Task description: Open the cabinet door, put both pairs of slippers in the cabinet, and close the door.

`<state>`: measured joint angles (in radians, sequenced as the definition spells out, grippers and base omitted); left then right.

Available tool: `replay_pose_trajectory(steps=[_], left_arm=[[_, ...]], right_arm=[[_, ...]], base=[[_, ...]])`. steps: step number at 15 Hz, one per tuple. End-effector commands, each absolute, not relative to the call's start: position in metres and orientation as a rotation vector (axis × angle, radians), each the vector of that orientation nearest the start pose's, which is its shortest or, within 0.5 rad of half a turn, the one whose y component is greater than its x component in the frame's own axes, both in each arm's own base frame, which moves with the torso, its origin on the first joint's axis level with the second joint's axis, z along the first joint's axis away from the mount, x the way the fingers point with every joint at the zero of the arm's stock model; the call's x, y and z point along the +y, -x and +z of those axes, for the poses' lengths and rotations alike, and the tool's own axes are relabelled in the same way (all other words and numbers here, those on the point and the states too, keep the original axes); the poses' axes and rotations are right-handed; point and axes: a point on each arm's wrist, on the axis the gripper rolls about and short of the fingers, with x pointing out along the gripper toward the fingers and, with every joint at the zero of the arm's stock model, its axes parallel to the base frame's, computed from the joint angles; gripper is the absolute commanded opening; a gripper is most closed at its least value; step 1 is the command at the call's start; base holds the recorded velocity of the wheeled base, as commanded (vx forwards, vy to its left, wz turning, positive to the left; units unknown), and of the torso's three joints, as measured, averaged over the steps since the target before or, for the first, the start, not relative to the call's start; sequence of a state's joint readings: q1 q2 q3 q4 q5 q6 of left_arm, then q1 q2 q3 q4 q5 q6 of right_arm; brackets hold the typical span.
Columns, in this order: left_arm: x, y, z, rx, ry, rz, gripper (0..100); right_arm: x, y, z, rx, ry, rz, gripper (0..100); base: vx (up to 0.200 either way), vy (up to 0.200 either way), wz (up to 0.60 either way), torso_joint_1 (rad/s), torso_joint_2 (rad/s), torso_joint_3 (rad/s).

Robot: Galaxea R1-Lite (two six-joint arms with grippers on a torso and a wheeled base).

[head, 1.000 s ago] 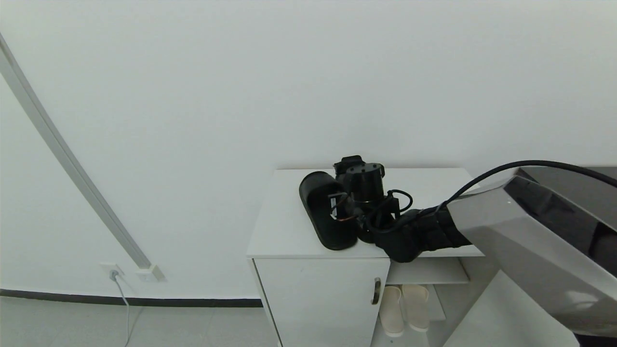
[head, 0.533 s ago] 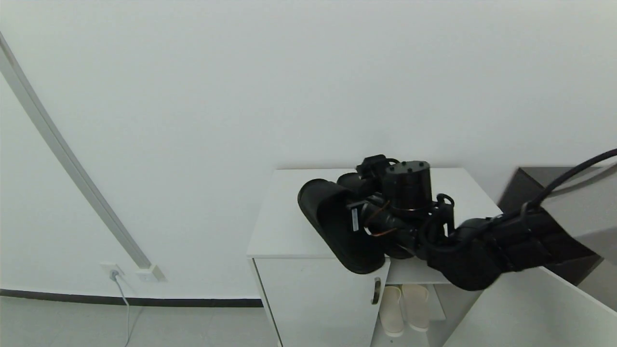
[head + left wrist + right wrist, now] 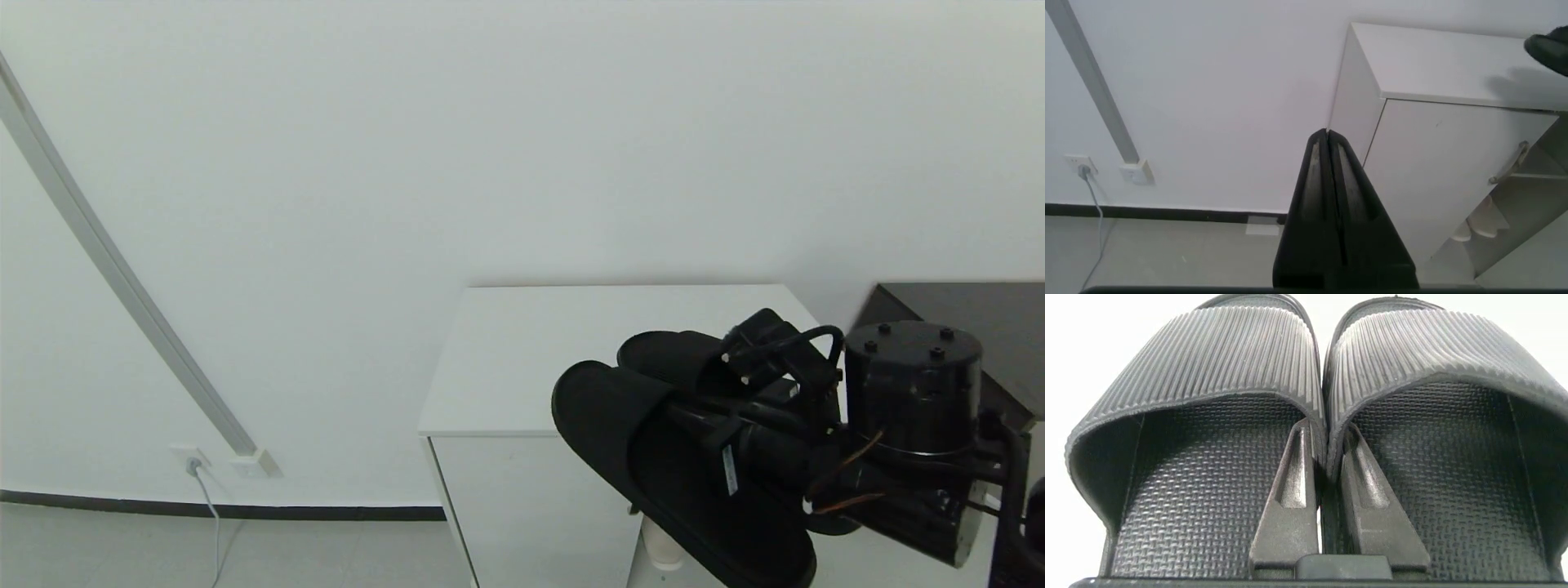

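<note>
My right gripper (image 3: 712,402) is shut on a pair of black slippers (image 3: 653,441), held in the air in front of the white cabinet (image 3: 522,367), off its front right corner. Its fingers (image 3: 1290,486) pinch the two ribbed inner straps together (image 3: 1325,384). Inside the cabinet's open right side a pair of beige slippers (image 3: 1478,229) stands on a low shelf; one toe shows under the black pair (image 3: 660,554). The left gripper (image 3: 1328,145) is shut and holds nothing, low to the left of the cabinet, facing its front.
The cabinet's left front panel (image 3: 531,510) is closed, with a handle (image 3: 1508,163) at its right edge. A slanted white wall conduit (image 3: 122,278) ends by a socket with a plugged cable (image 3: 193,465). A dark surface (image 3: 963,306) sits right of the cabinet.
The right gripper has lifted the black slippers off the cabinet top and carried them forward and right, up and out past the front edge. The cabinet top is now bare.
</note>
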<state>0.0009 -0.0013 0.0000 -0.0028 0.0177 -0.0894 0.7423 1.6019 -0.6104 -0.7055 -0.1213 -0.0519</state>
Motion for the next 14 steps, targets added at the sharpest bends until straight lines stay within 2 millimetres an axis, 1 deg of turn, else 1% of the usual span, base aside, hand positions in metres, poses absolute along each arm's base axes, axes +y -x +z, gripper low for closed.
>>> replay_pose_trajectory(steps=[1, 8, 14], left_arm=[[0.0004, 0.0228, 0.0758, -0.004, 0.089, 0.02, 0], [0.0004, 0.0228, 0.0758, -0.004, 0.091, 0.021, 0], [0.0004, 0.0228, 0.0758, -0.004, 0.094, 0.021, 0]], right_arm=[[0.1718, -0.1878, 0.1731, 0.223, 0.162, 0.633, 0], [0.1765, -0.1858, 0.1685, 0.237, 0.171, 0.655, 0], [0.1786, -0.1879, 0.1646, 0.247, 0.181, 0.655, 0]], base=[[0.0, 0.0, 0.0, 0.0, 0.0, 0.0], [0.0, 0.0, 0.0, 0.0, 0.0, 0.0], [-0.2, 0.0, 0.0, 0.002, 0.0, 0.005]])
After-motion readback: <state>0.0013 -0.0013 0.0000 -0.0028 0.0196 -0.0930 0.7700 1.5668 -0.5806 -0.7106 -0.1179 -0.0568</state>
